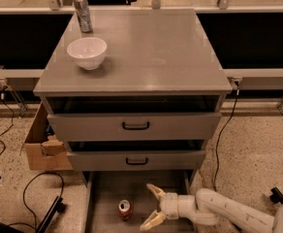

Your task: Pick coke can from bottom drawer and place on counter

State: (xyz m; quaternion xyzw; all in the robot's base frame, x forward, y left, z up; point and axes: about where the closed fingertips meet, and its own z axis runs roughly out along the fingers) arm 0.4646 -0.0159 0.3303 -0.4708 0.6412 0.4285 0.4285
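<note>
Coke can [125, 209] stands in the bottom drawer [107, 191], end effector [146, 206] splayed wide just beside, apparently apart.

counter [151, 52]: tops the cabinet [180, 127].
bowl [86, 52]: on the counter, near its left edge, toward the front.
tall can [83, 13]: at the counter's back-left corner, behind the bowl.
bottom drawer [105, 191]: pulled out below the counter's front edge.
coke can [125, 210]: upright in the bottom drawer.
gripper [153, 207]: over the bottom drawer, just right of the coke can, fingers apart, not touching it.
cardboard box [39, 147]: on the floor, left of the cabinet.
</note>
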